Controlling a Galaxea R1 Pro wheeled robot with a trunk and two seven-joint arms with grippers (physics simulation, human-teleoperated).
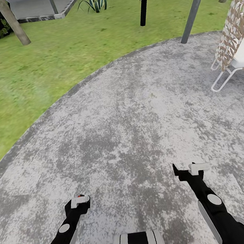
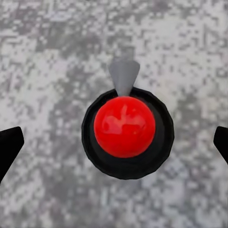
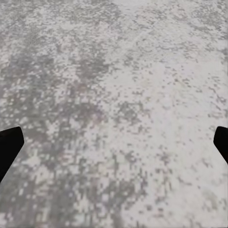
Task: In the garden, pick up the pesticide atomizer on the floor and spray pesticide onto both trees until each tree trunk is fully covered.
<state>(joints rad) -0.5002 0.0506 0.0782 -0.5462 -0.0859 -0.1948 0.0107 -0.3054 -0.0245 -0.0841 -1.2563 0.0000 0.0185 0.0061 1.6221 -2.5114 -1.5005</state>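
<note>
Two grippers over grey paving (image 1: pixel 135 108), left gripper (image 2: pixel 114 142) spread wide directly above the pesticide atomizer (image 2: pixel 126 128) standing on the paving, fingers apart from it, right gripper (image 3: pixel 114 142) likewise released, lawn (image 1: pixel 52 58) beyond.

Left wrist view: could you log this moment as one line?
left gripper: open, above pesticide atomizer | atomizer: on grey paving, ungrasped | right gripper: open, empty | tree trunk: far, on lawn
</note>
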